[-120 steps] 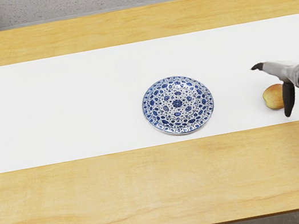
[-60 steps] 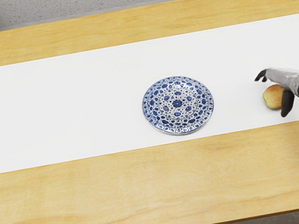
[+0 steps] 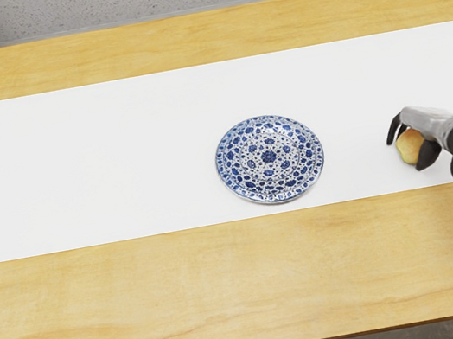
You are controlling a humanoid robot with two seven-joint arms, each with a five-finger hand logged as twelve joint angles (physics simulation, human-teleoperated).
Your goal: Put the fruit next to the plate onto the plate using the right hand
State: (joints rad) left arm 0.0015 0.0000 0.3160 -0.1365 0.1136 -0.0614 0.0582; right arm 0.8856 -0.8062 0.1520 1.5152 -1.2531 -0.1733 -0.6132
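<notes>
The right hand [image 3: 426, 127] is seen at the right edge of the frame, its fingers curled closely around the fruit [image 3: 409, 147]. The fruit is found on the white runner [image 3: 101, 156], well right of the plate [image 3: 269, 159]. Being half covered, its long axis cannot be told.

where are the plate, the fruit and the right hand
plate [image 3: 223, 168], head view, left rim
fruit [image 3: 409, 148], head view, skin showing between the fingers
right hand [image 3: 434, 126], head view, back of the hand
</notes>
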